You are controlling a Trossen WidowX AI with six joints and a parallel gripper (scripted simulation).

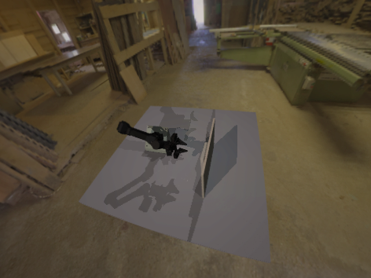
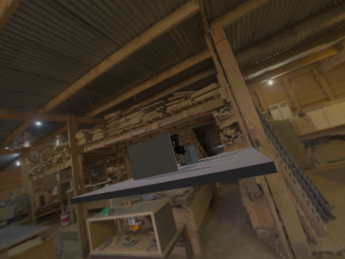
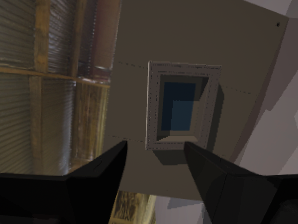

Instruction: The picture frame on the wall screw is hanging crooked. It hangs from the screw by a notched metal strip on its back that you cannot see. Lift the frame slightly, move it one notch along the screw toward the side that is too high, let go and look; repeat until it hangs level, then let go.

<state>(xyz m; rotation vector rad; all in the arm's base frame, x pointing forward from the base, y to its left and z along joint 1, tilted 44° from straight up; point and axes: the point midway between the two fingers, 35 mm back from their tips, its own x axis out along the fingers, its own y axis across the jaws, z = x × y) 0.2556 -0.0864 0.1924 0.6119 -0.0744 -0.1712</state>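
Observation:
The picture frame (image 1: 204, 152) (image 3: 153, 102) has a pale border around a blue picture and is on the arm's side of the upright wall panel (image 2: 151, 157) (image 3: 190, 30). In the wrist view its top and bottom edges run nearly level, but how far it tilts on the wall I cannot tell. The screw and the strip are hidden behind it. My gripper (image 1: 186, 147) (image 3: 156, 145) is open and empty. Its fingertips point at the panel, short of the frame in the top view, and appear around its lower edge in the wrist view. The exterior view shows only the panel's back.
The arm stands on a pale block (image 1: 149, 148) (image 2: 193, 155) on the grey table top (image 1: 244, 220) (image 2: 234, 161). The panel's upright edges stand beyond the frame on both sides. Dark shadows of the arm and panel lie across the table top.

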